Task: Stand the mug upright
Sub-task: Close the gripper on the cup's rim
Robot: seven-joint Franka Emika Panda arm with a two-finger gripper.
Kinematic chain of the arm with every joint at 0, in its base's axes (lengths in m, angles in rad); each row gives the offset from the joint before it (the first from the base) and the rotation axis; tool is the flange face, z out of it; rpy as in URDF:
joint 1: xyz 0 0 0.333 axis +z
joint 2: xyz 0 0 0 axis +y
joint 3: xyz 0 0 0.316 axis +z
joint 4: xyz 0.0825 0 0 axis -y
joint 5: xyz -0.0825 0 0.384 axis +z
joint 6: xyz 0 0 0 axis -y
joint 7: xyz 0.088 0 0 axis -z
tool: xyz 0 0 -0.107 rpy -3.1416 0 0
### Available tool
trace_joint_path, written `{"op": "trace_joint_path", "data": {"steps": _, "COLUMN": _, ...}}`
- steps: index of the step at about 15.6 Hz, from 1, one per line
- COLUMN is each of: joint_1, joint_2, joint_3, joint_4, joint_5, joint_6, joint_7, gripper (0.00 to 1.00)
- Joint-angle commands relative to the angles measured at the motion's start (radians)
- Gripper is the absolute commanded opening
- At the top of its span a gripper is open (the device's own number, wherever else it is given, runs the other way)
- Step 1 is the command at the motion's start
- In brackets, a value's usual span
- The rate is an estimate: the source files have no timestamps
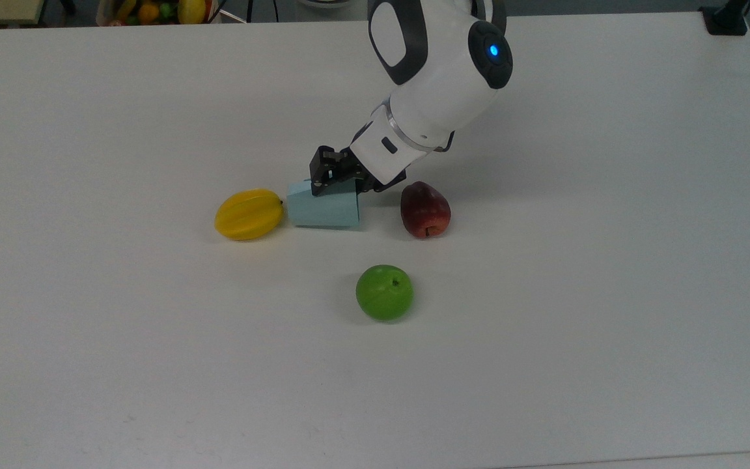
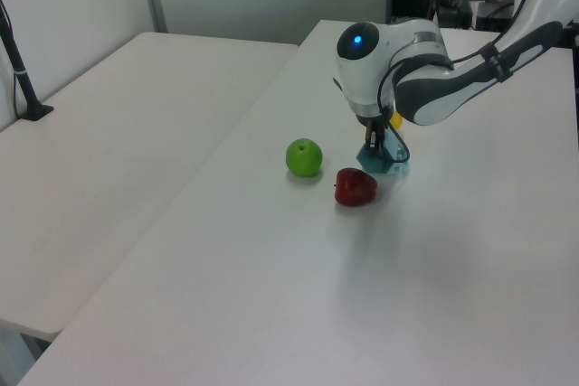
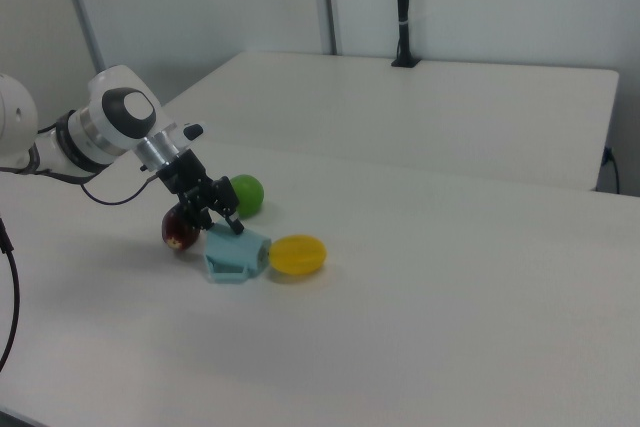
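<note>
The mug (image 1: 323, 210) lies on its side on the desk (image 1: 609, 293), just right of the yellow fruit (image 1: 249, 213) and left of the red fruit (image 1: 425, 209) in the top view. The end effector (image 1: 336, 181) sits on its far upper edge; whether its fingers are apart or clamped, I cannot tell. The mug looks light, stiff and smooth-faceted, likely to slip; gripping the rim wall seems best. Open desk lies nearer, left of the green fruit (image 1: 385, 292).

Arm (image 1: 437, 71): glossy white rounded casings, dark grey joint panels, one lit blue indicator dot, silver wrist ring, black two-finger tool (image 1: 339, 182).
</note>
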Motion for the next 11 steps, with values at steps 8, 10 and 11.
{"op": "trace_joint_path", "data": {"steps": 8, "joint_1": -0.010, "joint_2": -0.032, "joint_3": -0.007, "joint_4": -0.005, "joint_5": 0.065, "joint_6": 0.013, "joint_7": 0.027, "gripper": 0.22}}
{"op": "trace_joint_path", "data": {"steps": 10, "joint_1": -0.013, "joint_2": -0.034, "joint_3": -0.016, "joint_4": 0.015, "joint_5": 0.145, "joint_6": 0.045, "joint_7": 0.025, "gripper": 0.23}}
{"op": "trace_joint_path", "data": {"steps": 11, "joint_1": -0.021, "joint_2": -0.035, "joint_3": -0.017, "joint_4": 0.015, "joint_5": 0.181, "joint_6": 0.062, "joint_7": 0.025, "gripper": 0.24}}
